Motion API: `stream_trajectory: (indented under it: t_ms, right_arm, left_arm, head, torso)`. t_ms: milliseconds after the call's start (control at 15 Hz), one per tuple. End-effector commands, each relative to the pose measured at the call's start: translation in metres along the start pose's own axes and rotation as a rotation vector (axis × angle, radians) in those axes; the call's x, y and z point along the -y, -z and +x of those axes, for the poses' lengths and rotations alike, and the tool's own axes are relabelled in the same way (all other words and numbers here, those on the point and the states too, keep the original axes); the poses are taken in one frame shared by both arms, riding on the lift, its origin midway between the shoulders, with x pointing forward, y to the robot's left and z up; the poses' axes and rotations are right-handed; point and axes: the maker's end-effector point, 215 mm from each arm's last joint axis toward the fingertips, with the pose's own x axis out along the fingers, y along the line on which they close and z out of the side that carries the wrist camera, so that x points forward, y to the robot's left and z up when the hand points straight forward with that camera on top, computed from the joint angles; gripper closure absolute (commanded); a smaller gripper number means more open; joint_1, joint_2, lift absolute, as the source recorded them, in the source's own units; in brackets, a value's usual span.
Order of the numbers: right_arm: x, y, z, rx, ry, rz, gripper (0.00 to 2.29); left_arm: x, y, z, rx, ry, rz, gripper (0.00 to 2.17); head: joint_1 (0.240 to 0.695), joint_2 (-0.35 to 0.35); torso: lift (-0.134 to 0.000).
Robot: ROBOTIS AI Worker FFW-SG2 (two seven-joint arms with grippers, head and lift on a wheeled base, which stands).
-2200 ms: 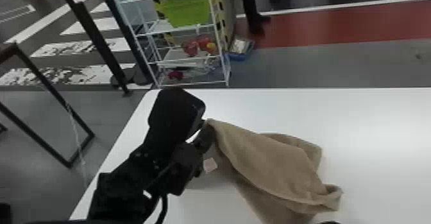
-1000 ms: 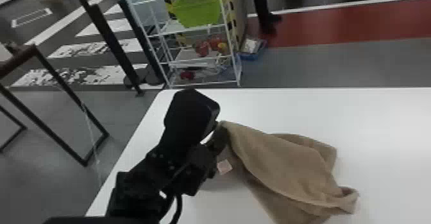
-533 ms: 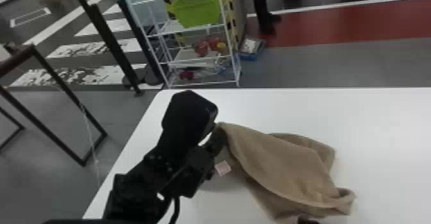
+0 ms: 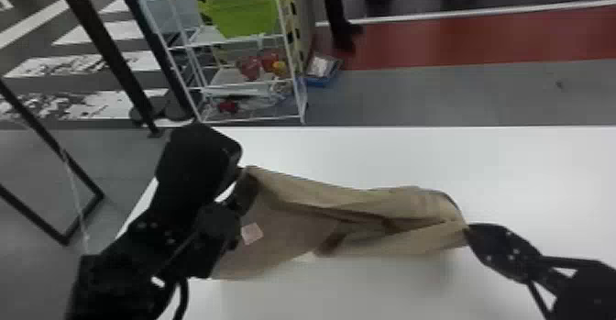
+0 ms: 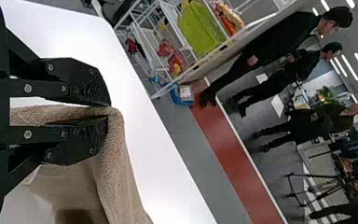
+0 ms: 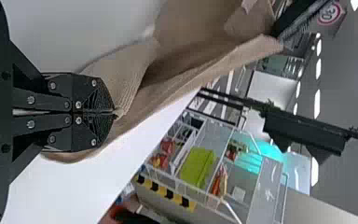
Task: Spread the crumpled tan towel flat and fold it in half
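Right gripper: comes in from the near right, the right gripper (image 4: 468, 232) at the towel's right end; in its wrist view the two flat fingers are pressed together, with just a pinch of cloth between the tips
Near tabletop: white table (image 4: 541, 172), with a soft shadow on it at the towel's near side
Towel: the tan towel (image 4: 366, 204) is strung between both grippers over the middle and left of the table, looking raised, creased and drooping, with a small pale tag (image 4: 251, 234) near its left end
Which way it points: long axis runs left to right, its right end a little nearer than its left; a wide flap hangs toward the near left
What's different: half a second ago the right end lay bunched on the table with only a dark tip at the near edge; now that end is caught and the cloth is drawn out wider, the left end shifted further left
Left gripper: left gripper (image 4: 246, 186) at the left end, fingers nearly together, a fold of towel clamped between them
Far off: beyond the table, to the left, a white wire rack (image 4: 297, 94) holding a green bin (image 4: 245, 9)
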Motion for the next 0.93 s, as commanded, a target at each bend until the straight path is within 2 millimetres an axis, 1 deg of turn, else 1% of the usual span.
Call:
stream_trajectory:
  t_ms: [0,133,200,267,333,400,467,533,600,667,733,800,867]
  right_arm:
    - [0.065,-0.006,-0.022,-0.006,0.112,-0.021,1.30]
    - [0.119,-0.015,-0.038,-0.002,0.203,-0.037,1.30]
    - [0.144,-0.020,-0.048,0.002,0.248,-0.054,1.30]
    - [0.162,-0.025,-0.056,0.006,0.281,-0.067,1.30]
    - [0.179,-0.028,-0.060,-0.002,0.309,-0.072,1.30]
    - [0.199,-0.036,-0.064,0.005,0.343,-0.081,1.30]
    - [0.227,-0.045,-0.071,0.006,0.394,-0.083,1.30]
    - [0.250,-0.045,-0.078,0.000,0.444,-0.074,1.30]
    - [0.269,-0.047,-0.084,-0.001,0.496,-0.067,1.30]
    - [0.274,-0.045,-0.085,-0.006,0.504,-0.059,1.30]
    - [0.269,-0.046,-0.081,0.007,0.491,-0.049,1.30]
    - [0.264,-0.044,-0.075,0.009,0.482,-0.040,1.30]
    - [0.265,-0.041,-0.071,0.008,0.483,-0.036,1.30]
  left_arm:
    - [-0.018,0.001,-0.003,0.002,-0.040,-0.009,0.96]
    - [-0.028,0.003,-0.002,-0.003,-0.062,-0.009,0.96]
    - [-0.035,0.004,-0.002,-0.004,-0.077,-0.008,0.96]
    - [-0.043,0.005,-0.002,-0.006,-0.094,-0.007,0.96]
    - [-0.052,0.004,-0.001,-0.001,-0.117,-0.002,0.96]
    - [-0.060,0.001,-0.001,0.006,-0.140,0.005,0.96]
    - [-0.067,-0.001,0.001,0.012,-0.160,0.008,0.96]
    - [-0.076,0.000,0.002,0.009,-0.177,0.000,0.96]
    - [-0.082,0.002,0.004,0.006,-0.186,-0.008,0.96]
    - [-0.083,0.004,0.005,0.001,-0.184,-0.013,0.96]
    - [-0.083,0.004,0.005,0.001,-0.184,-0.012,0.96]
    - [-0.082,0.004,0.005,0.001,-0.180,-0.010,0.96]
    - [-0.075,0.005,0.010,-0.005,-0.166,-0.001,0.96]
  head:
    - [0.695,0.177]
    - [0.695,0.136]
    - [0.695,0.096]
    - [0.695,0.096]
    - [0.695,0.057]
    - [0.695,0.045]
    - [0.695,0.037]
    - [0.695,0.031]
    - [0.690,0.011]
    - [0.668,-0.004]
    - [0.654,-0.015]
    - [0.645,-0.021]
    - [0.641,-0.022]
  torso:
    - [-0.123]
    - [-0.123]
    - [-0.123]
    - [-0.123]
    - [-0.123]
    - [-0.123]
    - [-0.123]
    - [-0.123]
    - [-0.123]
    - [-0.123]
    - [-0.123]
    - [-0.123]
    - [-0.123]
